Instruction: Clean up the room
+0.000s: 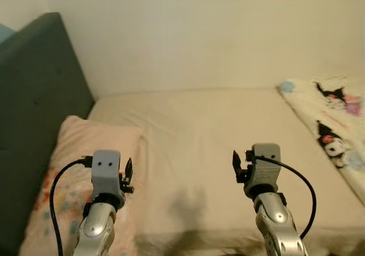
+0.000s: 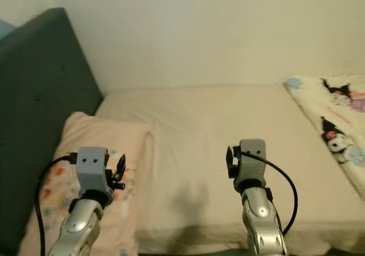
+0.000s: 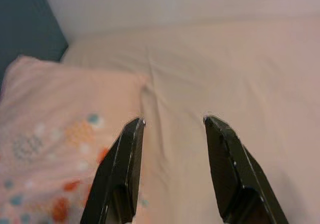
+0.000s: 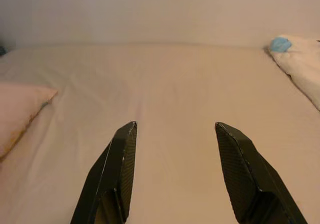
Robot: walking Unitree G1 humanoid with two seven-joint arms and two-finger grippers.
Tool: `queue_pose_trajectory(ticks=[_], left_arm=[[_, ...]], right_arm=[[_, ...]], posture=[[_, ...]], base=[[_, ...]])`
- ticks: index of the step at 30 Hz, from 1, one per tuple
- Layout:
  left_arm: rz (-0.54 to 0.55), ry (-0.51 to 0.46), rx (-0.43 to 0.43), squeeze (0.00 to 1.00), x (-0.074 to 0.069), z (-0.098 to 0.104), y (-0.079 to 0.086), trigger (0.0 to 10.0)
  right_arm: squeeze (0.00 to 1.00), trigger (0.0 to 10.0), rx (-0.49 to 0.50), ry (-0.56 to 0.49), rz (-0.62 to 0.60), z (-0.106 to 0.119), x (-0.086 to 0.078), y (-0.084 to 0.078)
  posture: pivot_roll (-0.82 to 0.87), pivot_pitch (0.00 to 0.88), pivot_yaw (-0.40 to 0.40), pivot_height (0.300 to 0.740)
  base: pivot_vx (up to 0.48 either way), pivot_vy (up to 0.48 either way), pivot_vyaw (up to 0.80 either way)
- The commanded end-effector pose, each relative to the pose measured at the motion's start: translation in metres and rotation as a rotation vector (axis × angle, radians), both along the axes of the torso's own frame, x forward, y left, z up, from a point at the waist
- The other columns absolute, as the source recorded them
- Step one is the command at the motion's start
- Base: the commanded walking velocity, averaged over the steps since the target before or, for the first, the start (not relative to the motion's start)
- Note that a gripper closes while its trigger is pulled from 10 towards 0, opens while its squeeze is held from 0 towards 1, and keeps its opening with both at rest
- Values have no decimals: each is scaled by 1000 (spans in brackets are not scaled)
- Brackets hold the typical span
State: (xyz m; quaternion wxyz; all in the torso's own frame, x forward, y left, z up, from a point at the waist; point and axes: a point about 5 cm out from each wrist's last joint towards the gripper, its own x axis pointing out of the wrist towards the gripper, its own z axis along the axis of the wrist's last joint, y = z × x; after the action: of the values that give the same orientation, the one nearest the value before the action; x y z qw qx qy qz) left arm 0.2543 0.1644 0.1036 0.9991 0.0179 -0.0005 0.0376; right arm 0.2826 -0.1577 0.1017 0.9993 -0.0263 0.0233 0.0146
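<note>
A bed with a cream sheet [image 1: 211,136] lies before me. A pink pillow with a flower print [image 1: 85,153] rests at its left end, against the dark headboard [image 1: 28,108]. A white blanket printed with black cartoon figures [image 1: 336,125] lies along the bed's right side. My left gripper [image 3: 174,121] is open and hovers over the pillow's right edge, holding nothing. Over the bare sheet near the front edge, my right gripper [image 4: 175,126] is open too, with nothing between its fingers.
A pale wall [image 1: 199,33] runs behind the bed. The dark upholstered headboard stands tall on the left. The blanket's corner with a blue patch [image 4: 280,44] reaches the back right of the mattress.
</note>
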Motion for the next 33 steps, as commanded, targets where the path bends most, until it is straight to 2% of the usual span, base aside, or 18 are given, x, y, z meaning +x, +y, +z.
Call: queue_pose_trajectory(ticks=[1,9,12,33], left_arm=[[-3,10,7,0,-1,-1,0,10000],[-4,14,9,0,-2,-2,1,10000],[-5,14,10,0,-2,-1,1,10000],[-10,16,17,0,-3,-1,0,10000]], right_arm=[[0,10000,-6,15,-5,-1,-1,-3],[0,10000,-7,26,-4,-3,-3,-2],[0,10000,33,23,-16,-3,-3,-3],[0,10000,37,30,-17,-2,-3,-3]], posture=[[-94,109,-7,740],[-94,109,-7,740],[-91,116,-6,740],[-89,121,-9,740]], base=[[0,-480,494],[0,-480,601],[0,-480,0],[0,-480,0]])
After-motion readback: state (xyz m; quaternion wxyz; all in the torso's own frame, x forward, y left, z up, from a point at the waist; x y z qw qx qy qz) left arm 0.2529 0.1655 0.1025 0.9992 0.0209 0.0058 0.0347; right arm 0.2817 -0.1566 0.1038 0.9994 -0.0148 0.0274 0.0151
